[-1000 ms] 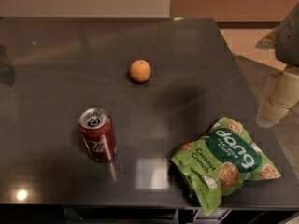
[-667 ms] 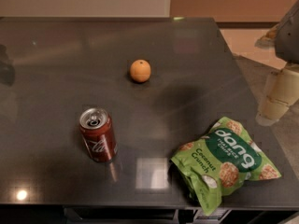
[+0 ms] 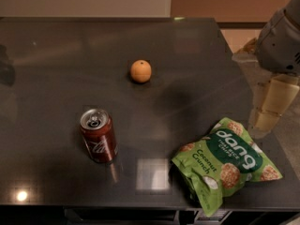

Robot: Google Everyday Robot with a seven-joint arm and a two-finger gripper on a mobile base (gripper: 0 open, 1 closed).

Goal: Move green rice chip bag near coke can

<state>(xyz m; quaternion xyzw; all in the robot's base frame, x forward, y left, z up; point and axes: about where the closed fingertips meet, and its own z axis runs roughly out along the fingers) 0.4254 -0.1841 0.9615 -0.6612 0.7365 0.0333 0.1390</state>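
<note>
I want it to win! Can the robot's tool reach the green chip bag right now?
Probably yes. The tool hangs by the dark table's right edge, close to the crinkly bright-green chip bag, nothing between them. The dark-red soda can and small orange fruit sit farther left.

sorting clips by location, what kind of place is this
Probably an office break room or kitchenette: a dark glossy counter holding snacks, a coke can, a green rice chip bag and an orange. The claw hangs by the counter's right edge.
</note>
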